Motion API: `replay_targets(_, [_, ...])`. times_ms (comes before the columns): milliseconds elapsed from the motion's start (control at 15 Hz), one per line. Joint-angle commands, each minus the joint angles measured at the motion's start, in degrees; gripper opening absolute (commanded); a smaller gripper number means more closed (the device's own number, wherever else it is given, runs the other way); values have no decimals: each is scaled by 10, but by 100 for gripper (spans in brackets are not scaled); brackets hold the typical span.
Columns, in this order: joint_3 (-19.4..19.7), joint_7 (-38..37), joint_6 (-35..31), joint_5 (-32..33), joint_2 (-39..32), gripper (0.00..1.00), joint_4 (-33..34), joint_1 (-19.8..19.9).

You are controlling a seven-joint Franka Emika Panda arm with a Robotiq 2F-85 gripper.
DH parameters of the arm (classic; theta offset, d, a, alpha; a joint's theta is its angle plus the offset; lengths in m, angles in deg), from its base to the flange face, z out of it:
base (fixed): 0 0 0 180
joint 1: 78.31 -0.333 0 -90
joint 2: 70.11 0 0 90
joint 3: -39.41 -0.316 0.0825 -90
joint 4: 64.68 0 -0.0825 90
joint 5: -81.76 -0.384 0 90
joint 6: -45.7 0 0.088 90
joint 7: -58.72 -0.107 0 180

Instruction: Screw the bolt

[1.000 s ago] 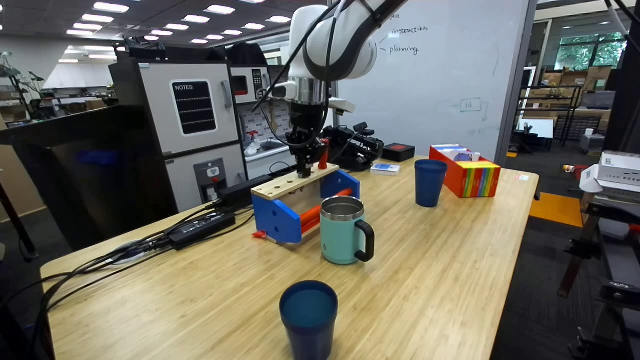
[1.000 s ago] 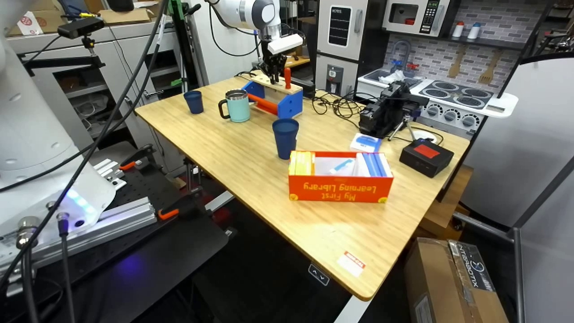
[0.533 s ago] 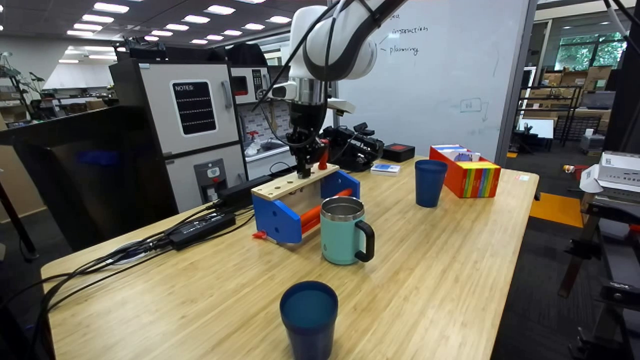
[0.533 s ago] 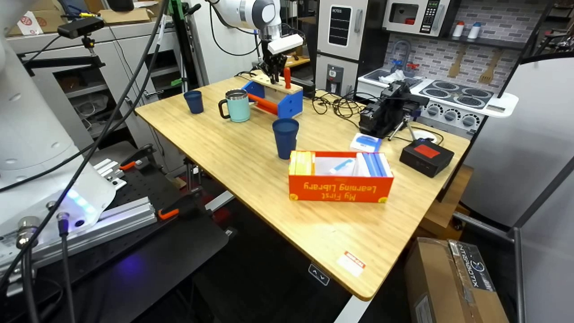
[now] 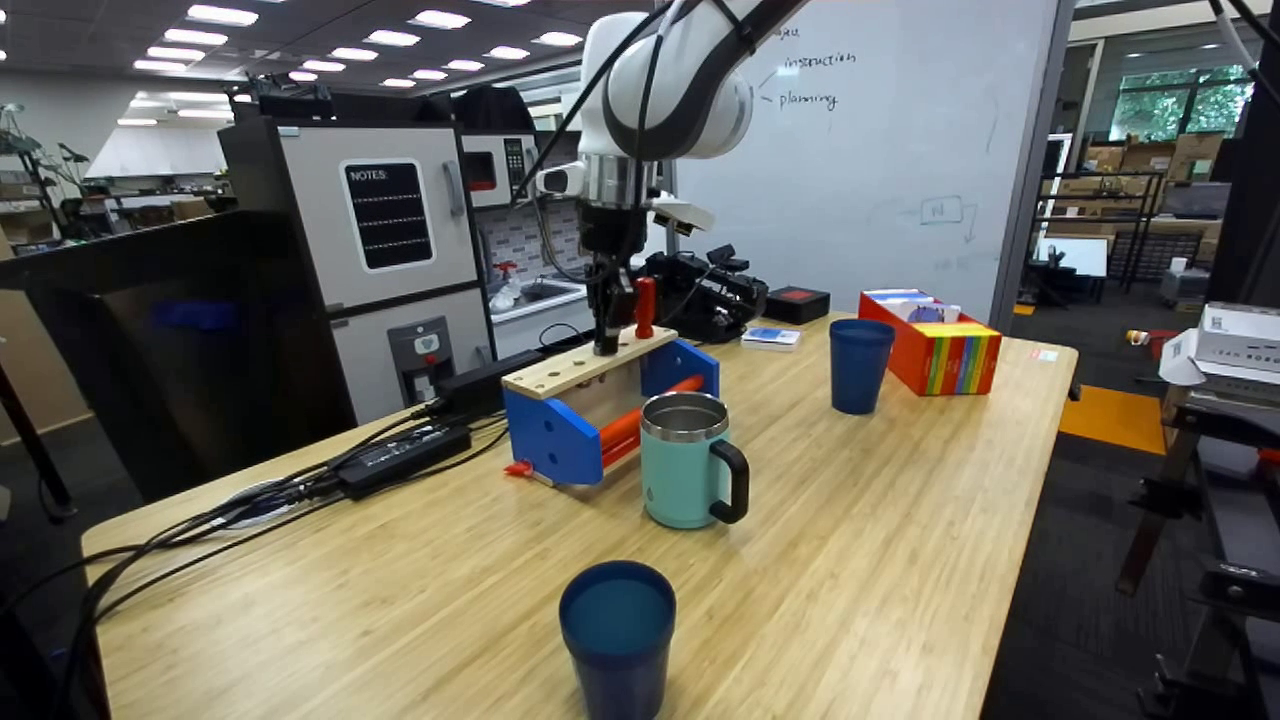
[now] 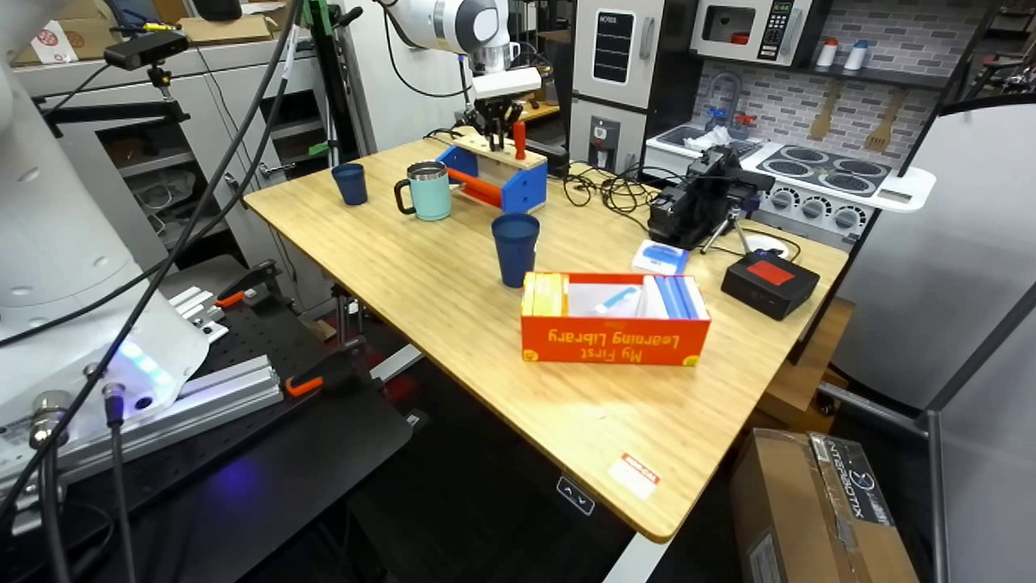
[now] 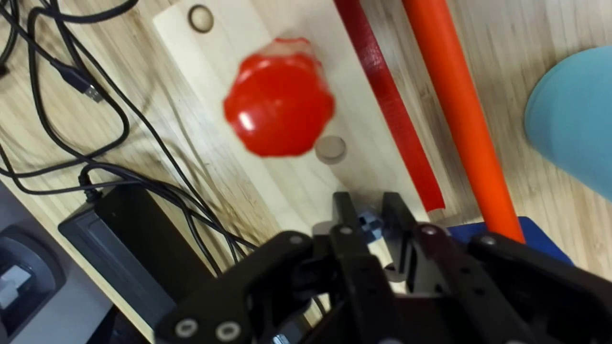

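Observation:
The bolt [image 7: 370, 224] shows in the wrist view as a small grey metal head in the pale wooden top board [image 7: 351, 114] of a toy tool rack. The rack [image 5: 550, 440] has blue end pieces and stands on the table in both exterior views. My gripper [image 7: 367, 198] points straight down over the board. Its two black fingers are on either side of the bolt head, which fills the gap between them. The gripper also shows in both exterior views [image 5: 606, 340] [image 6: 495, 144], its fingertips at the board. The bolt is hidden by the fingers there.
A red screwdriver handle [image 7: 279, 102] stands upright in the board close to my fingers. An orange bar [image 7: 459, 105] runs along the rack. A teal mug [image 5: 685, 470] stands in front of the rack. Black cables [image 7: 119, 177] and an adapter [image 7: 136, 253] lie beside it.
Between half a second ago and now, my wrist has turned about its vertical axis, swinging the white wrist camera round. The fingertips stay at the same place on the board. The other objects have not moved.

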Motion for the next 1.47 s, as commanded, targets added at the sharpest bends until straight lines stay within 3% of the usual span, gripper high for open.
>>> replay_targets(0, [21,-74,12,16,-12,44,27,-21])
replay_targets(133, [19,-95,16,21,-14,51,31,-22])
replay_targets(600, [13,-127,18,32,-24,98,44,-19])
replay_targets(933, [12,-129,18,35,-22,100,44,-19])
replay_targets(1400, [-10,-33,14,63,31,100,2,-8])
